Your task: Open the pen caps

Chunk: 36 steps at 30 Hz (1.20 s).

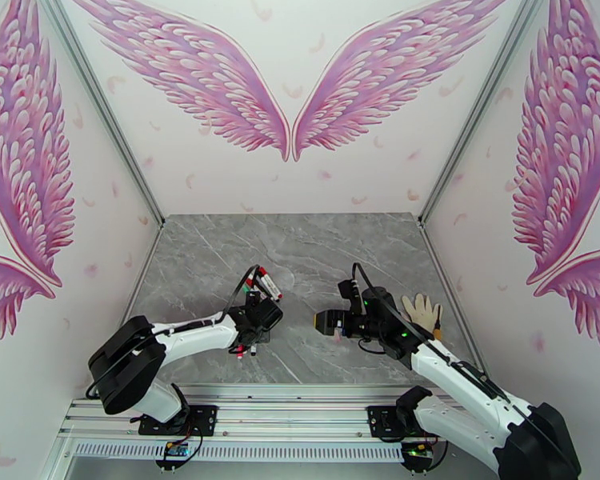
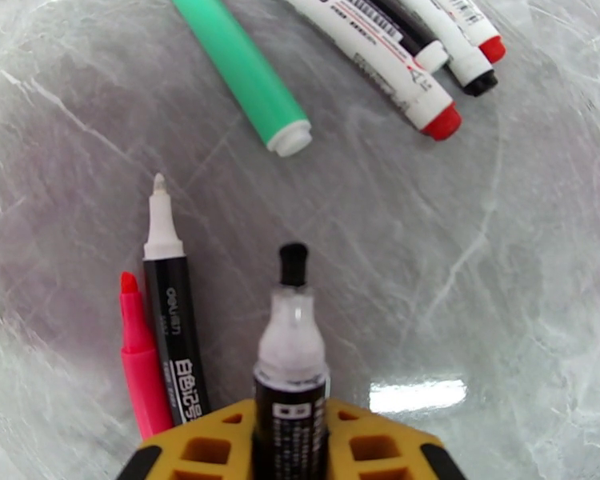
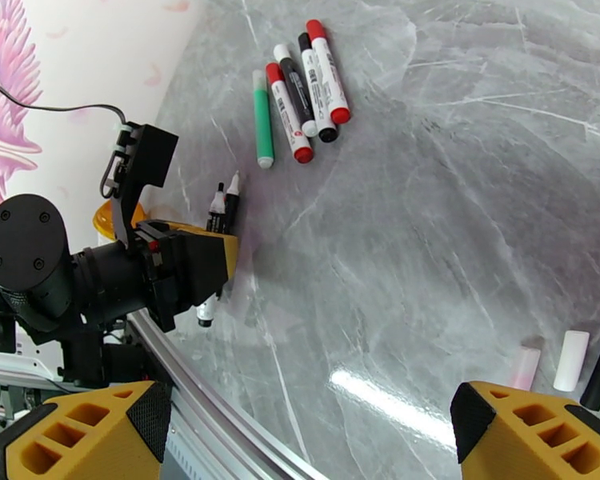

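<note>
Top view: the left arm lies low and bent, its left gripper [image 1: 256, 310] just short of the capped pens [image 1: 266, 283]. The right arm reaches inward, and the right gripper [image 1: 321, 322] faces the left one.

Left wrist: the left gripper [image 2: 290, 422] is clenched on an uncapped black marker [image 2: 290, 370]. A white-tipped pen [image 2: 172, 314] and a pink highlighter [image 2: 140, 362] lie left of the jaws. The green pen [image 2: 244, 70] and the capped pens [image 2: 396, 50] lie ahead.

Right wrist: the right gripper [image 3: 304, 430] is spread wide and empty. The pink, white and black caps [image 3: 572, 360] stand just beyond its right finger.
</note>
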### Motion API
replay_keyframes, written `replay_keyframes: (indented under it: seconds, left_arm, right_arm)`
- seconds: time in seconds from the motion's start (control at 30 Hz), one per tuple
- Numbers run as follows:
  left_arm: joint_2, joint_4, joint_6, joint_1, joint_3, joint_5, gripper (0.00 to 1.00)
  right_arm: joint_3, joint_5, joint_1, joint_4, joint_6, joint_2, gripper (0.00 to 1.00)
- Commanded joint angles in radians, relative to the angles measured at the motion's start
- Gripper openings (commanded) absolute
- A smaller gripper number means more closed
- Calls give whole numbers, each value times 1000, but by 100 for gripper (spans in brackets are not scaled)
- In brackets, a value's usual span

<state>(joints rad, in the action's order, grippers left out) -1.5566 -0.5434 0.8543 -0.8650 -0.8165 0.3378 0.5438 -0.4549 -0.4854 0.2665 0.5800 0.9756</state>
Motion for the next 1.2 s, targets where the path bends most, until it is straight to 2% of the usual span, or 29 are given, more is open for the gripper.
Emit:
replay_keyframes:
  seconds: [0.0, 0.23, 0.47, 0.63, 0.77, 0.93, 1.17]
  left_arm:
    - [-19, -34, 8, 1, -37, 30, 27]
    - [-34, -63, 17, 1, -45, 44, 32]
    - [37, -100, -3, 10, -86, 48, 38]
    - [80, -94, -70, 94, -147, -60, 40]
    - [56, -110, -115, 176, -208, -102, 40]
    - [-32, -80, -138, 275, -262, -160, 40]
    - [-173, -12, -142, 344, -310, -192, 39]
  right_arm:
    - [17, 23, -11, 39, -5, -25, 99]
    - [13, 29, -11, 51, -8, -38, 99]
    - [17, 23, -11, 47, -25, -23, 99]
    - [40, 28, -11, 49, -44, -9, 99]
    - [55, 35, -12, 63, -53, -13, 99]
    - [65, 47, -13, 94, -60, -21, 99]
    - [65, 57, -12, 121, -65, -40, 99]
